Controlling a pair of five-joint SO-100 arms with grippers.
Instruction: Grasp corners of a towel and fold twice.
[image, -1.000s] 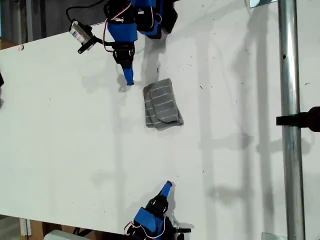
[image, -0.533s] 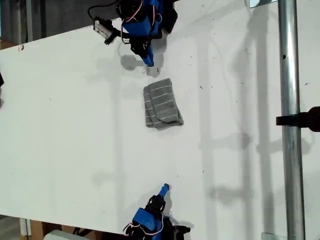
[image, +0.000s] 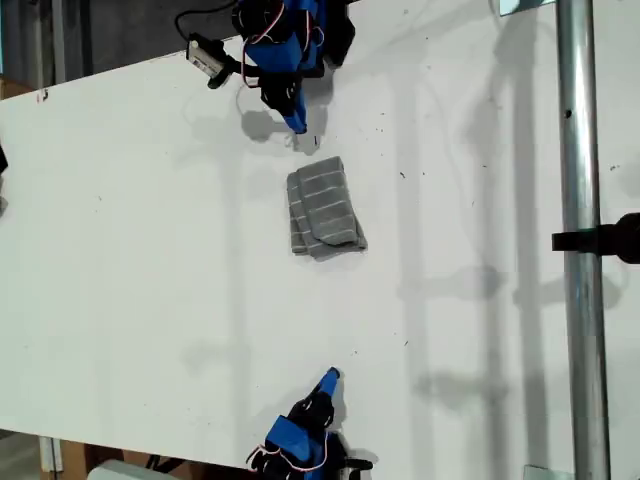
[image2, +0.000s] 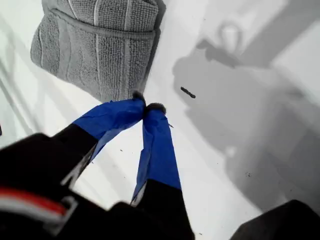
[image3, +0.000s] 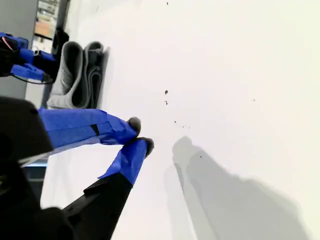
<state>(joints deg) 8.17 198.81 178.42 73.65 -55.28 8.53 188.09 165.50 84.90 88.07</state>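
Grey and folded into a small bundle, the towel (image: 324, 209) lay on the white table (image: 150, 250), its corners tucked out of sight. My first gripper (image: 297, 124) hung just beside its far edge, jaws closed on nothing. My second gripper (image: 331, 377), well apart near the table's near edge, was also closed and empty. Bare tabletop surrounded the bundle.

No readable txt, labels, nos or signs in any view
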